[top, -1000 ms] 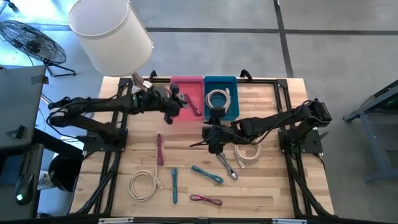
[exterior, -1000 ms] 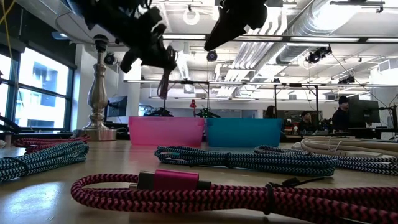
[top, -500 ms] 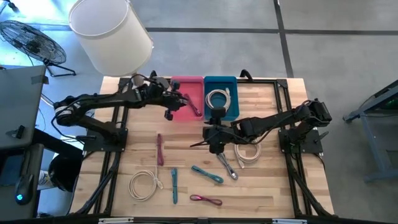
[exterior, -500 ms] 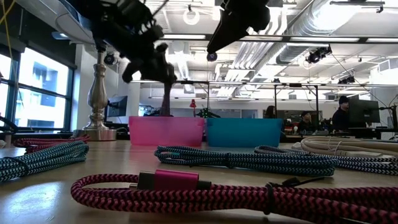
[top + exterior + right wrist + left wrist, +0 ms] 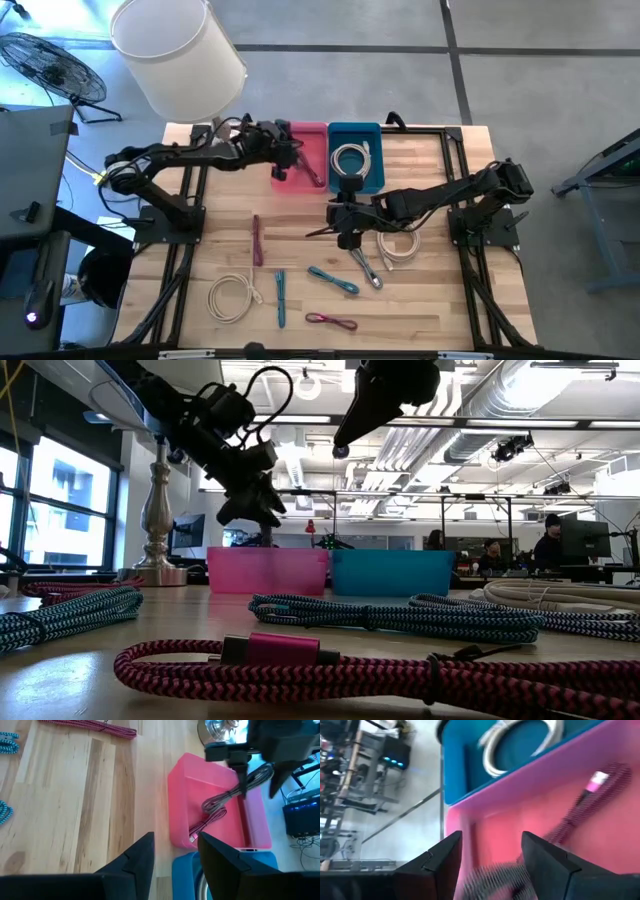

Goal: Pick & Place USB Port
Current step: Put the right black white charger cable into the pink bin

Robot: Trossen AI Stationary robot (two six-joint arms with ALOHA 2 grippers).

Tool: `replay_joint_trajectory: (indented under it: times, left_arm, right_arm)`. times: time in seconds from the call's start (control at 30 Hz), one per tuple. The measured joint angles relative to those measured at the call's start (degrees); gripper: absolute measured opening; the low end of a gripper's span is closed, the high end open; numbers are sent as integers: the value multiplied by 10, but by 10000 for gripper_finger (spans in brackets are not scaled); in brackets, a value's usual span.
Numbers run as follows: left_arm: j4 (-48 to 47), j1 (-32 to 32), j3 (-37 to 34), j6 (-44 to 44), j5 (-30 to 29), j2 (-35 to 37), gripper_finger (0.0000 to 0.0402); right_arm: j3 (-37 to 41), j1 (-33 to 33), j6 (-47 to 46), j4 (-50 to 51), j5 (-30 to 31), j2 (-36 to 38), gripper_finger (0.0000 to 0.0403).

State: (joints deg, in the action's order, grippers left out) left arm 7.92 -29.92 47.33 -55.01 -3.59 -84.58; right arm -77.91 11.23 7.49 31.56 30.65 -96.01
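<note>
Since a second ago the left gripper has carried a grey braided cable over the pink bin and is letting it go: the jaws, then pinched on the cable, now stand apart over the bin, and a pink USB cable already lies loose inside it, connector visible in the left wrist view. The blue bin beside it already holds a coiled white cable.

The right gripper hovers over the middle of the table above a grey cable, its jaws partly apart and holding nothing.

So at least two cables look sorted. Left on the table are a dark pink cable, a white coil, two teal cables, another pink one and a white coil near the right arm, so most of the work appears to remain.
</note>
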Motion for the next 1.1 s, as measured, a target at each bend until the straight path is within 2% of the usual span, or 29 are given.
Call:
replay_joint_trajectory:
  times: [0.2,0.43,0.6,0.73,0.93,1.1]
  left_arm:
    - [9,-25,25,29,49,4,200]
    - [-14,-15,78,44,104,4,200]
    - [-85,-4,139,58,95,11,200]
    - [-206,1,211,58,83,20,200]
    - [-491,5,353,61,24,22,200]
    - [-661,4,398,94,15,22,200]
  right_arm:
    - [0,0,0,4,0,0,142]
    - [0,0,-3,13,5,0,142]
    - [0,-7,-35,54,11,0,142]
    - [0,-14,-69,102,23,0,142]
    - [1,-19,-90,133,19,0,142]
    - [1,-19,-89,133,6,0,142]
